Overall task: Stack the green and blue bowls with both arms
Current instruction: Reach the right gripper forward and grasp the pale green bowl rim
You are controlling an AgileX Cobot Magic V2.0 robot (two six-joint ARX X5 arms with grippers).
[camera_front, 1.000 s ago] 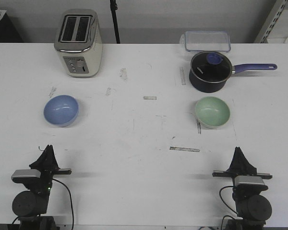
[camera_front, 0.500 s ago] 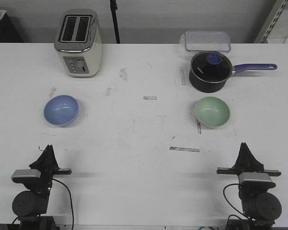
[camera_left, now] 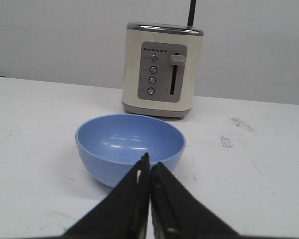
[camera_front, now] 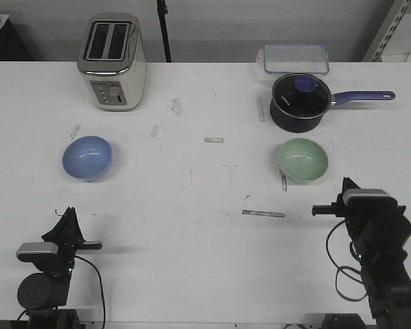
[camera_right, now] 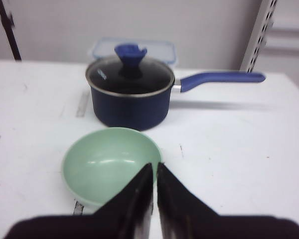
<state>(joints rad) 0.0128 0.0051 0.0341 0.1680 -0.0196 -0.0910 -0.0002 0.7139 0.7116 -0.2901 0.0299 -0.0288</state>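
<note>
The blue bowl [camera_front: 87, 157] sits upright on the left of the white table, and the green bowl [camera_front: 303, 160] sits upright on the right. My left gripper [camera_front: 70, 214] is shut and empty, low near the table's front edge, with the blue bowl [camera_left: 129, 144] a short way ahead of its tips [camera_left: 149, 160]. My right gripper [camera_front: 346, 185] is shut and empty, raised and close to the green bowl's near right side. In the right wrist view its tips [camera_right: 155, 167] lie over the green bowl's [camera_right: 107, 162] near rim.
A cream toaster [camera_front: 113, 62] stands behind the blue bowl. A dark navy saucepan [camera_front: 300, 101] with a glass lid and a long handle stands right behind the green bowl, with a clear lidded container [camera_front: 296, 58] behind it. Tape marks dot the table [camera_front: 205, 205].
My right arm has risen and moved forward from the table's front edge toward the green bowl. The left arm and both bowls have not moved.
</note>
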